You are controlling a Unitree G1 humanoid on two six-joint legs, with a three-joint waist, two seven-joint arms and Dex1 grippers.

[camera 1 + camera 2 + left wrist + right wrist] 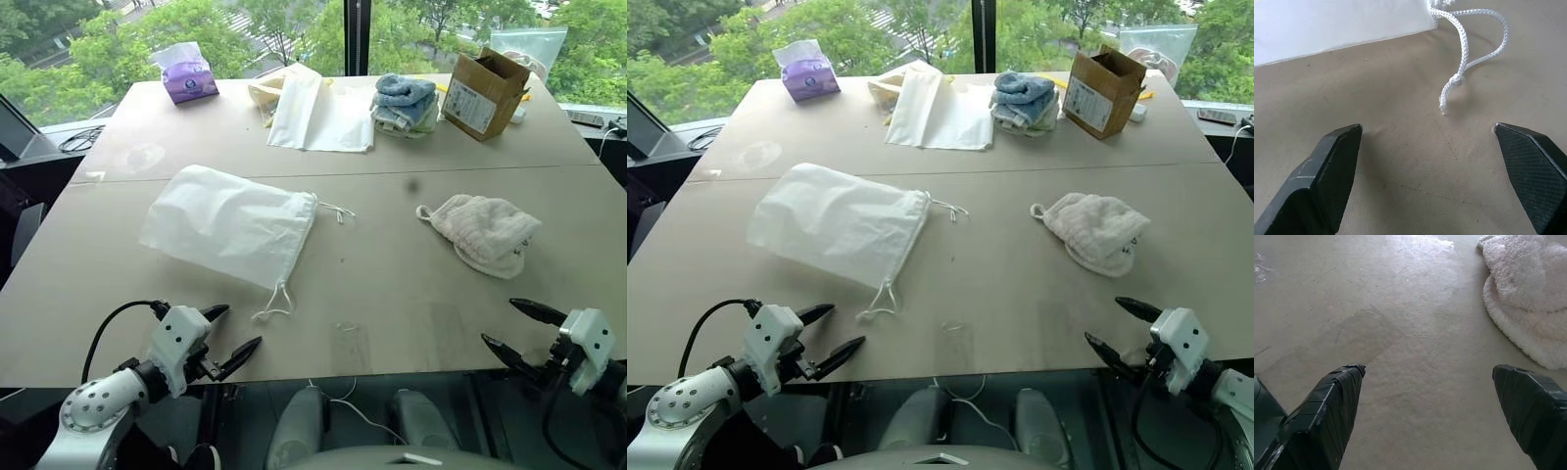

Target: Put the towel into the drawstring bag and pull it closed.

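Drawstring bag (230, 223): flat on the table (392, 284), long axis slanting from its far closed end to its corded mouth, which faces the towel; interior hidden. One cord (1469, 54) trails from the mouth corner nearest the left gripper, ending in a knot.

Towel (487, 231): crumpled heap well apart from the bag's mouth, loop end pointing toward the bag; folds hide its underside.

Left gripper (227, 335): near the bag's trailing cord, fingers spread, empty.

Right gripper (517, 329): near the towel on the side away from the window, fingers spread, empty.

Behind the bag: tissue pack (188, 76), flat white bags (318, 113), folded towels (404, 102), cardboard box (482, 93), partly overlapping.
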